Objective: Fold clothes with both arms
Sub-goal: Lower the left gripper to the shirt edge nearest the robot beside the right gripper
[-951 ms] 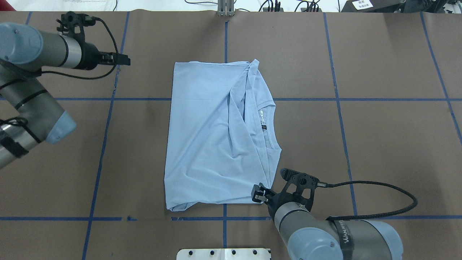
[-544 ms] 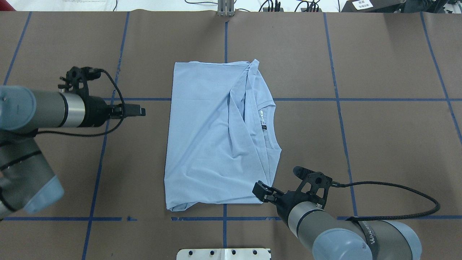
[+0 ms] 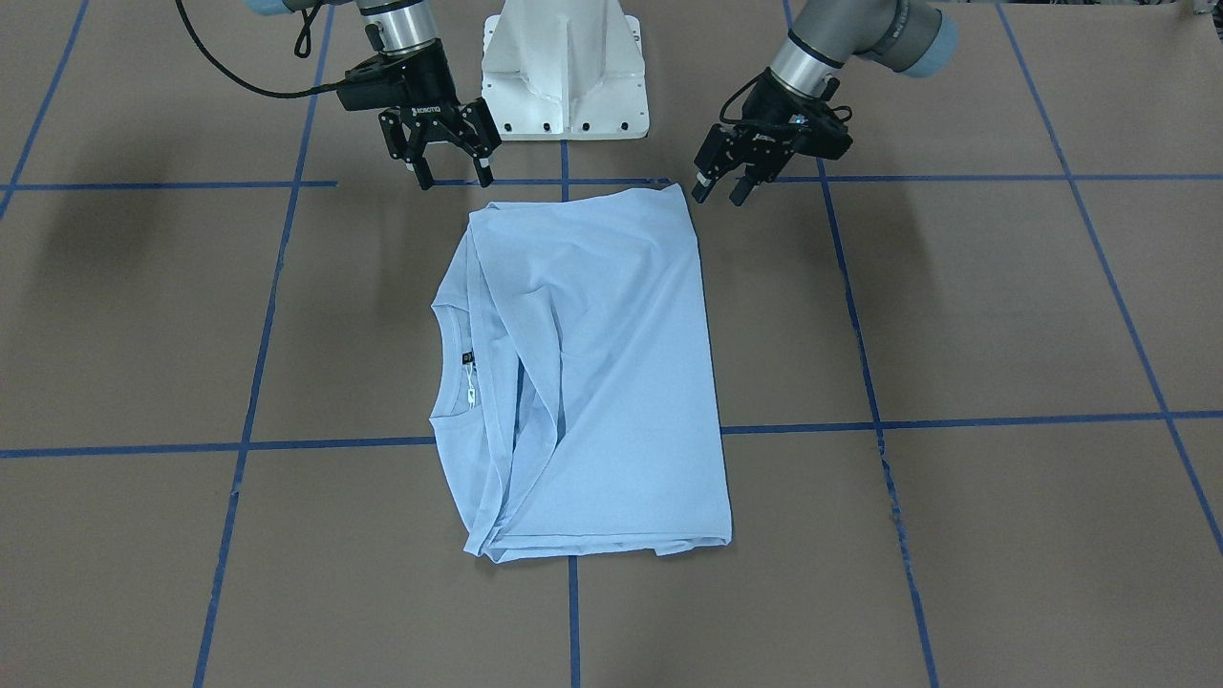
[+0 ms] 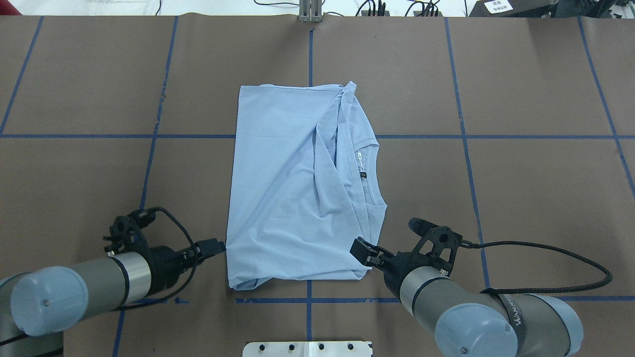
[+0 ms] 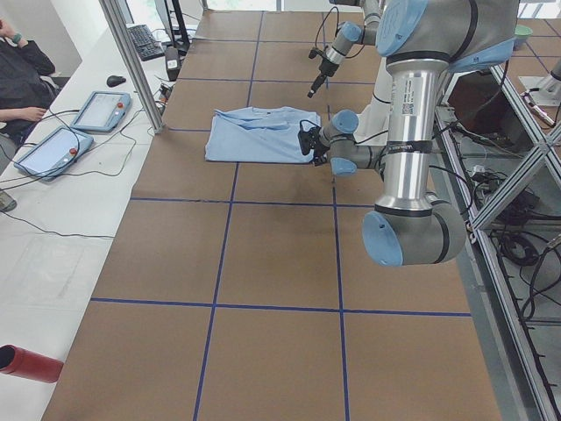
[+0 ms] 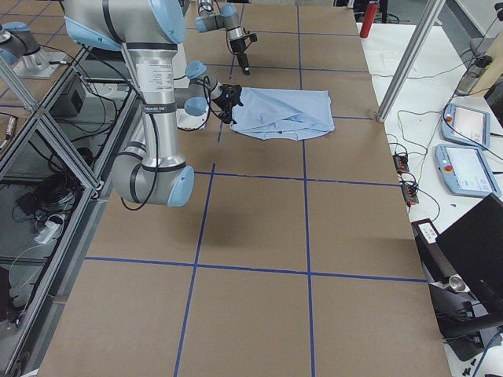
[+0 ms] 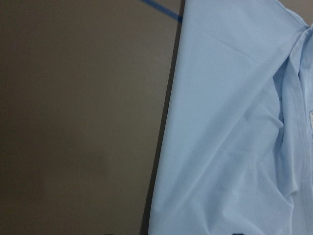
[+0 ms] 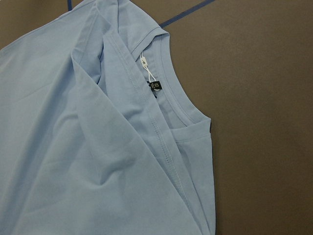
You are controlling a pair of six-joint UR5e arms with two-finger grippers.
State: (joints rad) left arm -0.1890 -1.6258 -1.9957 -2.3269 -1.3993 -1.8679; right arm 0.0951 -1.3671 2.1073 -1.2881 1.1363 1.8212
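The light blue T-shirt (image 4: pixel 292 198) lies folded lengthwise on the table, its collar and dark neck label (image 4: pixel 362 174) on its right side. The label also shows in the front view (image 3: pixel 468 358) and the right wrist view (image 8: pixel 155 85). The palm-tree print is hidden. My left gripper (image 4: pixel 214 246) is open and empty beside the shirt's near left corner; in the front view (image 3: pixel 718 194) its fingers stand apart. My right gripper (image 4: pixel 361 252) is open and empty at the near right corner; the front view (image 3: pixel 454 180) shows its jaws wide. Neither wrist view shows fingers, only cloth (image 7: pixel 230 122).
The white pedestal base (image 3: pixel 564 67) stands just behind the shirt's near edge, between the arms. Blue tape lines (image 4: pixel 466 136) grid the brown table. Tablets (image 5: pixel 53 149) and a seated operator (image 5: pixel 17 61) are beyond the far edge. A red bottle (image 6: pixel 365 17) stands at the left end.
My left arm has swung from the far left of the table back toward the robot, down to the shirt's near left corner. My right gripper has shifted slightly at the near right corner.
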